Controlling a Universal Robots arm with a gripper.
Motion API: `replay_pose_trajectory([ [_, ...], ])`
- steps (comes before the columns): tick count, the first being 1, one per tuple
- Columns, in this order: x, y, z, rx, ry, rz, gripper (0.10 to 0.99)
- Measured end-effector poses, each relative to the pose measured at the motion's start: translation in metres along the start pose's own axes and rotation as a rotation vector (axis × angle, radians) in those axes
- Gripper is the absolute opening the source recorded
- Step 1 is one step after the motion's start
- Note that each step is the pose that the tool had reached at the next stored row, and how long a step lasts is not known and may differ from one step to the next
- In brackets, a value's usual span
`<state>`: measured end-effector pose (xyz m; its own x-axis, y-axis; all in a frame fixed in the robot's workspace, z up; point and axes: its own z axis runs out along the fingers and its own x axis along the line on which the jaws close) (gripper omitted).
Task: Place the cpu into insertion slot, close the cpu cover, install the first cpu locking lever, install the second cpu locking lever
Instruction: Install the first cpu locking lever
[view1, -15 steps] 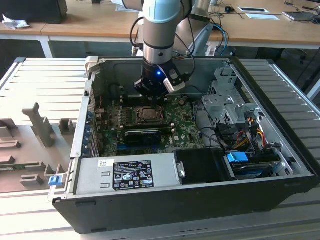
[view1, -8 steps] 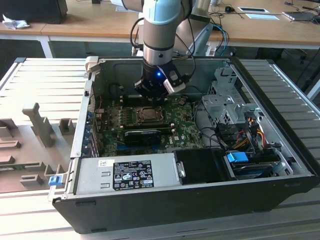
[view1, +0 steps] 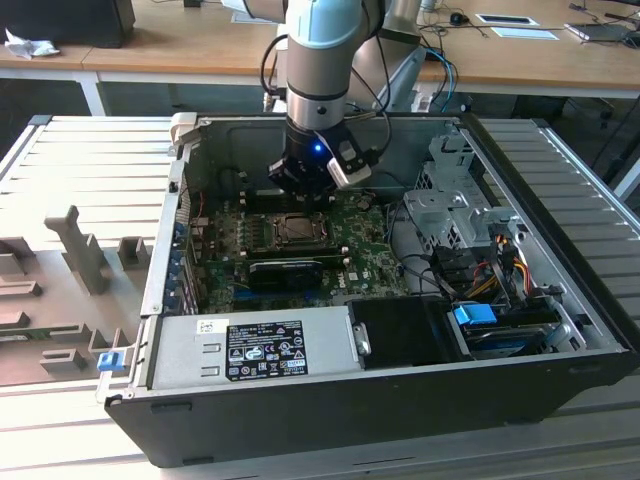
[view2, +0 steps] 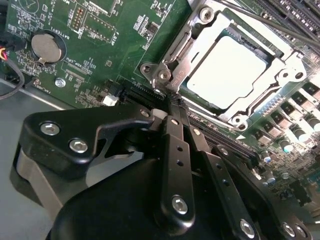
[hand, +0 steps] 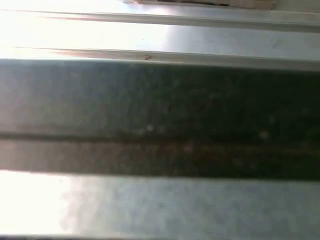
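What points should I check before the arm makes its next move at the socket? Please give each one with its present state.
1. The cpu lies flat inside the insertion slot: ok.
2. The cpu cover is down around the chip: ok.
3. Both locking levers are latched: cannot tell.
4. The gripper is beside the cover's corner, fingertips together, holding nothing: ok.
5. The gripper is touching the cover: cannot tell.
6. The cables at the exterior view's right lie away from the socket: ok.
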<state>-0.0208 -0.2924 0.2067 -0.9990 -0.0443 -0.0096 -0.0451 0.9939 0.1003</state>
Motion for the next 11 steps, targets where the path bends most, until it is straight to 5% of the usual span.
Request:
replay_pose_trajectory([
  [3,-0.0001,0.0009,-0.0099,0.000,0.0001,0.000,0.106],
  [11,0.0001,-0.0040,-0.0104,0.000,0.0000,0.000,0.106],
])
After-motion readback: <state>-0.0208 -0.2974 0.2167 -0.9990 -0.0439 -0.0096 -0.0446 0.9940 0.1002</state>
